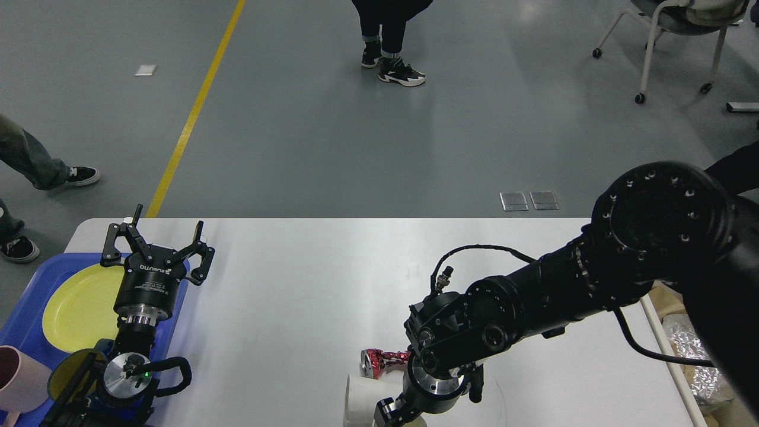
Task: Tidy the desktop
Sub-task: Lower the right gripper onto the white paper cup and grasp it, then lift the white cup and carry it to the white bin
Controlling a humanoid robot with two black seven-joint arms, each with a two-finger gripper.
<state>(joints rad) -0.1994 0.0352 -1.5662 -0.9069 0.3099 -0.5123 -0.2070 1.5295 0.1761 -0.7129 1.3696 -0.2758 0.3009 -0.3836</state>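
Note:
The white desktop (296,284) fills the lower half of the head view. A crumpled red can (379,360) lies on it near the front edge. A white paper cup (360,398) lies on its side just in front of the can. My right gripper (392,415) points down at the cup's right side, at the frame's bottom edge. Its fingers are dark and partly cut off, so I cannot tell them apart. My left gripper (157,240) is open and empty, above the right edge of the blue tray (24,323).
The tray holds a yellow plate (77,308), a pink mug (18,379) and a yellow bowl (64,375). A beige bin (652,311) with crumpled foil (699,367) stands right of the table. People's feet and a wheeled chair (652,35) are on the floor beyond.

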